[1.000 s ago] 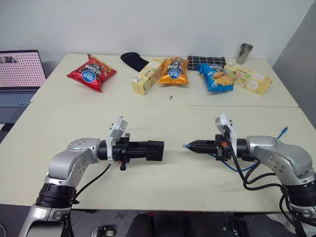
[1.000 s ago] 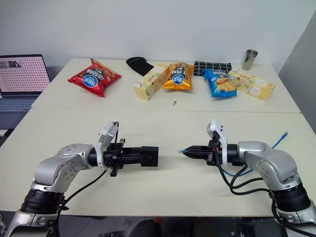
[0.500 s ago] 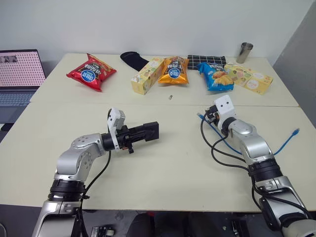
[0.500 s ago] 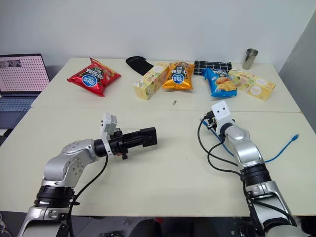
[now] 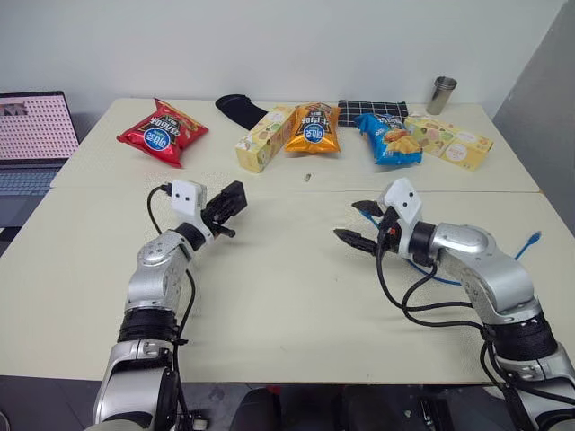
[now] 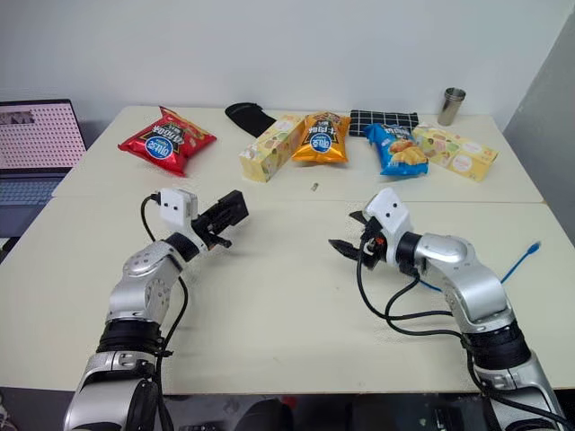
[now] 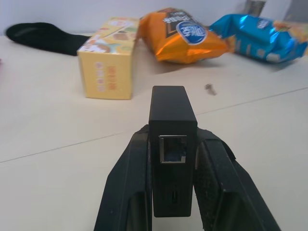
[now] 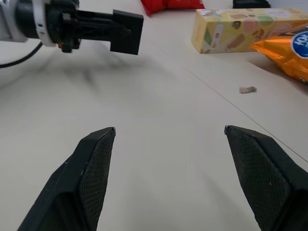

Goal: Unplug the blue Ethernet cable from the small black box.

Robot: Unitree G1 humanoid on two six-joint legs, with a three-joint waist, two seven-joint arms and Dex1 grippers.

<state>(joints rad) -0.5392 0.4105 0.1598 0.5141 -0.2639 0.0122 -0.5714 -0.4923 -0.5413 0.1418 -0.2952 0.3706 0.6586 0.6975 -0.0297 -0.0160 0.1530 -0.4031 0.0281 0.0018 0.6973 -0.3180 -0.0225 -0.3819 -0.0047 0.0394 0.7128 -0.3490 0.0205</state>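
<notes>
Since a second earlier, the left tool (image 5: 232, 203) had swung forward and outward with the small black box (image 7: 172, 144), and the right tool (image 5: 358, 222) had let go of the plug, its fingers now spread wide and empty. The left tool was clamped on the box, whose port (image 7: 172, 148) showed empty. The blue Ethernet cable (image 5: 526, 246) lay on the surface by the right arm. The unplugging looked done.

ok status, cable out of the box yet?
Left gripper shut on small black box, port empty. Right gripper open, holding nothing. Blue Ethernet cable on table by right arm. Nothing in the way.
</notes>
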